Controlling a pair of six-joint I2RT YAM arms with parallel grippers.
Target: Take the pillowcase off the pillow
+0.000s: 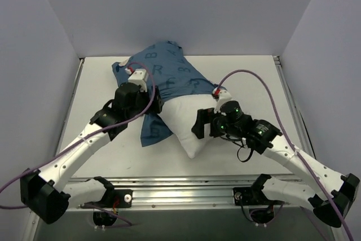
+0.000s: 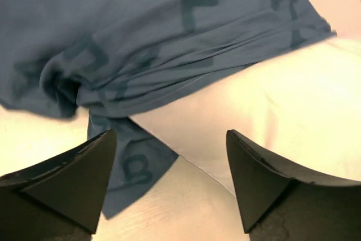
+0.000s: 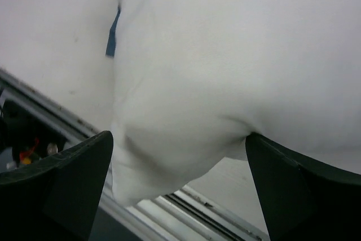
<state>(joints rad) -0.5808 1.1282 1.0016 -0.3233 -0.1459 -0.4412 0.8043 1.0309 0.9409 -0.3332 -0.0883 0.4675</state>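
Your right gripper (image 3: 179, 135) and left gripper (image 2: 170, 134) sit spread: pinch pillow (image 3: 237, 55) corner and pillowcase (image 2: 169, 32) hem deeply, then pull apart.

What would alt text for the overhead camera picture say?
A white pillow lies on a white table, its far end inside a blue letter-printed pillowcase, its near end bare. Two robot arms reach in: the left gripper over the cloth's edge, the right gripper beside the bare pillow.
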